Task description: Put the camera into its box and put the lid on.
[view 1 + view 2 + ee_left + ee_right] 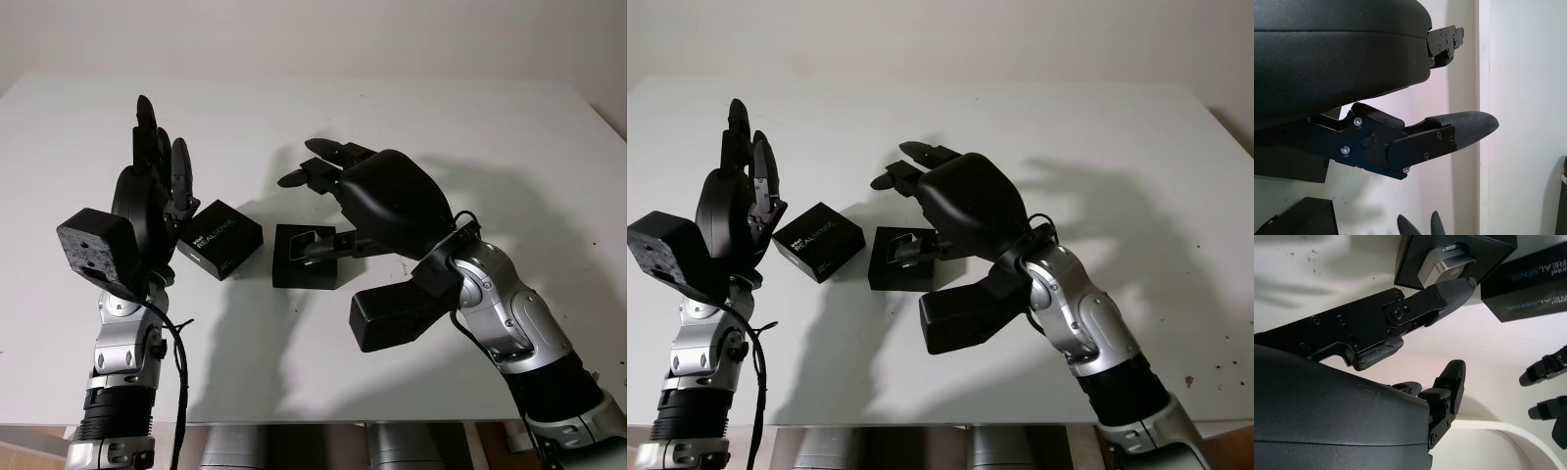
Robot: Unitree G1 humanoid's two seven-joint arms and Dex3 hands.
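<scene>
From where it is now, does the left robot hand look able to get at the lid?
Probably yes. The left robot hand is open, raised just beside the lid, which lies on the table with nothing on top. The right robot hand hovers over the box instead.

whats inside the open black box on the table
The camera, a small silver block, sits inside the open box, with the right hand open above it. The right hand's thumb hides part of the camera. The lid lies beside the box.
</scene>
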